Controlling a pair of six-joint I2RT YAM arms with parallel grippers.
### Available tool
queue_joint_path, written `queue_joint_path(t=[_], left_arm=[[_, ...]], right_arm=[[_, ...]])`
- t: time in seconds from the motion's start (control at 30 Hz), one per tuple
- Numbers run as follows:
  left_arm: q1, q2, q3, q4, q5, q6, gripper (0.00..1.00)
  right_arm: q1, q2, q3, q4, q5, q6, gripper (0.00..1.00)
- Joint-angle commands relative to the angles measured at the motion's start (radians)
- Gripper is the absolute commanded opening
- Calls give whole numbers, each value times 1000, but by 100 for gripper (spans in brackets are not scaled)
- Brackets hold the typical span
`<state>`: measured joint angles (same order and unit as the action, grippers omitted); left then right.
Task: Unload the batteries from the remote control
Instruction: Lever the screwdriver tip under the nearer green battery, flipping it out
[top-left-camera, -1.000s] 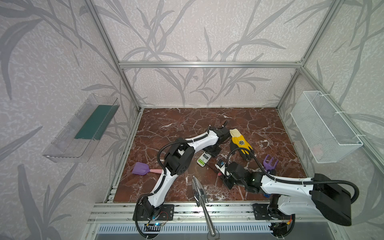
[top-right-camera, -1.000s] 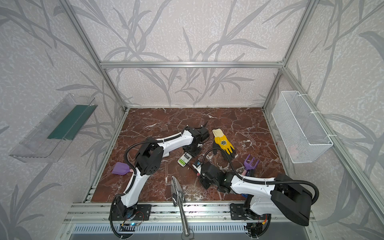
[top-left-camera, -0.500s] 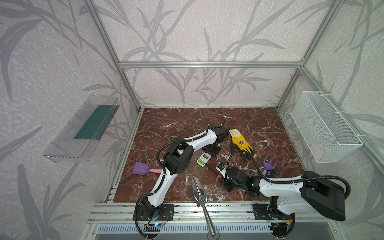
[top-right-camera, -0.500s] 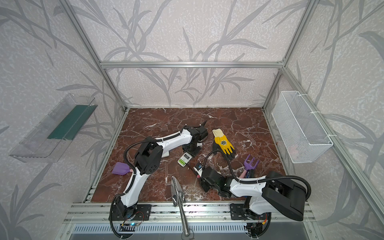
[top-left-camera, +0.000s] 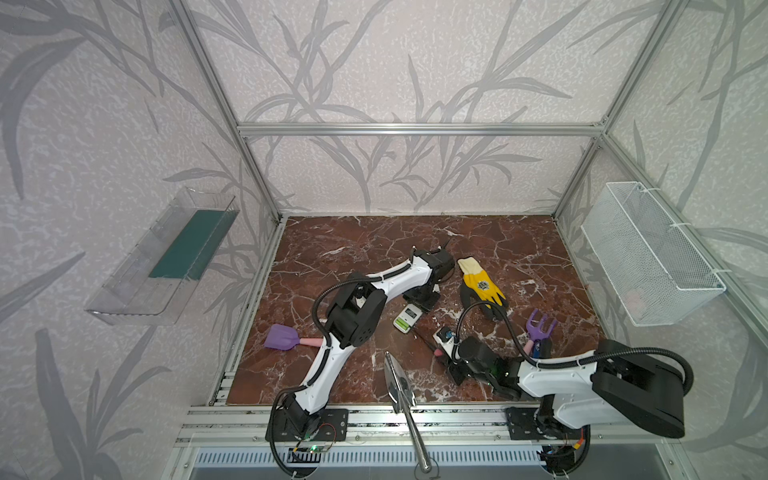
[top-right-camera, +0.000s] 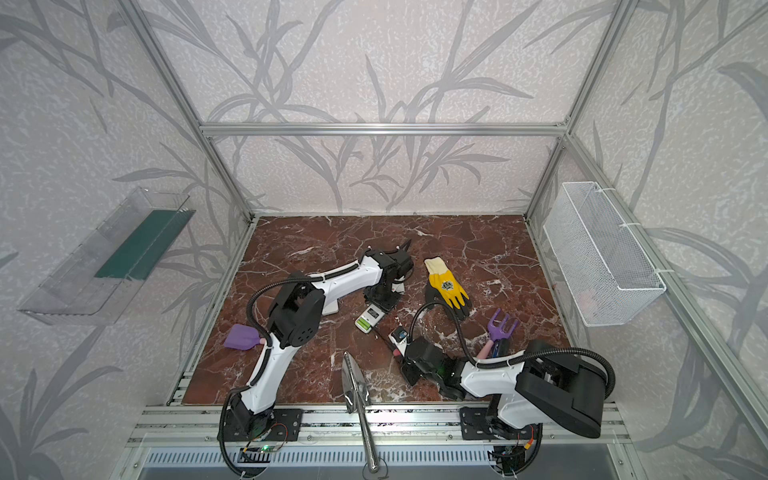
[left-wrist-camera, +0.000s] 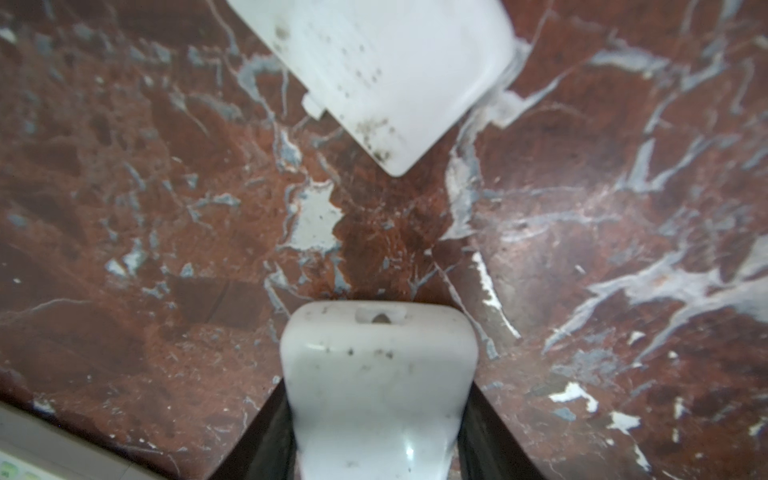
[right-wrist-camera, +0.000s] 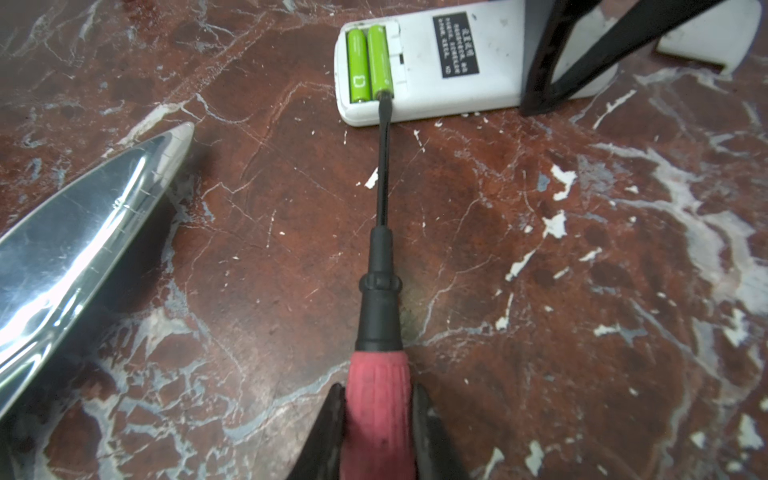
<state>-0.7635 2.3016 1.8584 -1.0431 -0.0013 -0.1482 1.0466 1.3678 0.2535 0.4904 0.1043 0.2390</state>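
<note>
our right claw (right-wrist-camera: 379, 399) pinching the screwdriver (right-wrist-camera: 380, 291), tip touching the green batteries (right-wrist-camera: 369, 62) well ahead, our left claw (left-wrist-camera: 380, 382) clamping the remote (right-wrist-camera: 436, 91)

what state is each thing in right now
remote control: back up, compartment open, gripped
batteries: two green ones seated in the compartment
battery cover: off, lying loose
screwdriver: held, tip at one battery's end
left gripper: fingers shut on remote control
right gripper: fingers shut on screwdriver
</note>
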Motion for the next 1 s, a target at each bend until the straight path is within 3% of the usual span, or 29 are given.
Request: queue_joint_path(t=[0.0,0.97], left_arm=[[-41,150,-60,91,200,-50,4],[-9,182,-13,77,172,-75,3]], right_arm=[[4,56,-12,52,3,8,0],[5,98,-13,97,77,18,0]])
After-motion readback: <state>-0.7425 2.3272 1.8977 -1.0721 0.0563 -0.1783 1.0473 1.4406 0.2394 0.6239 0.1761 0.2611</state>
